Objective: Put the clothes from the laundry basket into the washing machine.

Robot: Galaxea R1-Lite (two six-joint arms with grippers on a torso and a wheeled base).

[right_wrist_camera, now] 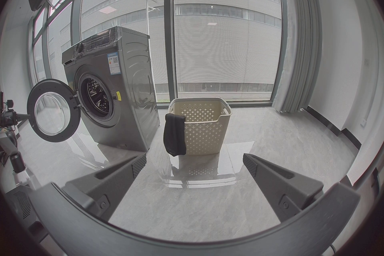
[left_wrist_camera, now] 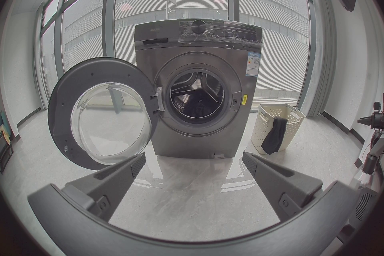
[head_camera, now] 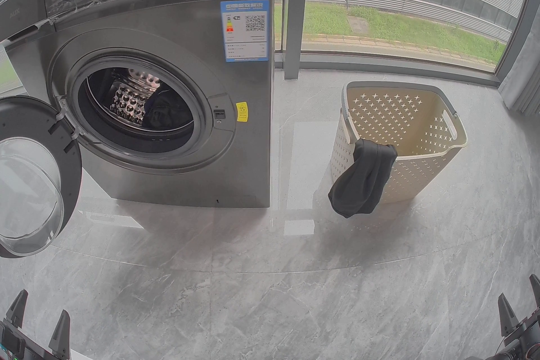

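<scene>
Laundry run, and nothing is in hand yet: the left gripper sits low and well out in front of the grey front-loading washing machine, fingers spread with nothing between them. The right gripper is just as spread and bare, farther off on the machine's latch side. The machine's round glass-centred door is swung wide on its hinge side, and something dark already lies inside the drum. Beside the machine, on the latch side, stands the cream perforated plastic laundry basket. The black cloth garment hangs over its rim at the corner nearer the machine, mostly outside. That's the pick, I'd say. Best bet is to come down on the fold right at the rim, where the cloth bunches thick. Pinch deep, lift straight up so the tail comes free of the rim, then carry it well into the drum before letting go.
</scene>
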